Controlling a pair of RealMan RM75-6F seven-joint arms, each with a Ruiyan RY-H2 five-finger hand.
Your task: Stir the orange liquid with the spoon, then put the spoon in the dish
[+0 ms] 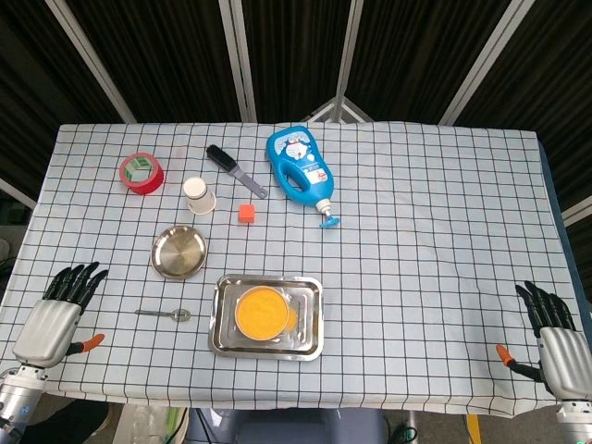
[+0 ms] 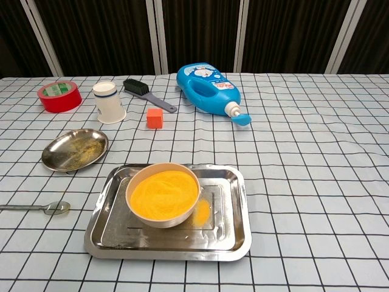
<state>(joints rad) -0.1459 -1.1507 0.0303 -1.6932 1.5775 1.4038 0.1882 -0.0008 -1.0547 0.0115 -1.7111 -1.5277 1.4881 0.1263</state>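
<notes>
A bowl of orange liquid (image 1: 260, 311) (image 2: 164, 193) stands in a rectangular metal tray (image 1: 310, 340) (image 2: 234, 240) near the table's front. The metal spoon (image 1: 166, 314) (image 2: 42, 208) lies flat on the cloth, left of the tray. A round metal dish (image 1: 179, 251) (image 2: 75, 149) sits behind the spoon. My left hand (image 1: 57, 314) hovers at the front left edge, fingers spread, holding nothing, left of the spoon. My right hand (image 1: 553, 335) hovers at the front right edge, also holding nothing. Neither hand appears in the chest view.
At the back stand a red tape roll (image 1: 141, 172) (image 2: 59, 96), a white paper cup (image 1: 198, 195) (image 2: 109, 101), a black brush (image 1: 235, 169) (image 2: 148, 95), a small orange cube (image 1: 246, 213) (image 2: 154, 118) and a blue bottle (image 1: 299, 169) (image 2: 209, 89) lying on its side.
</notes>
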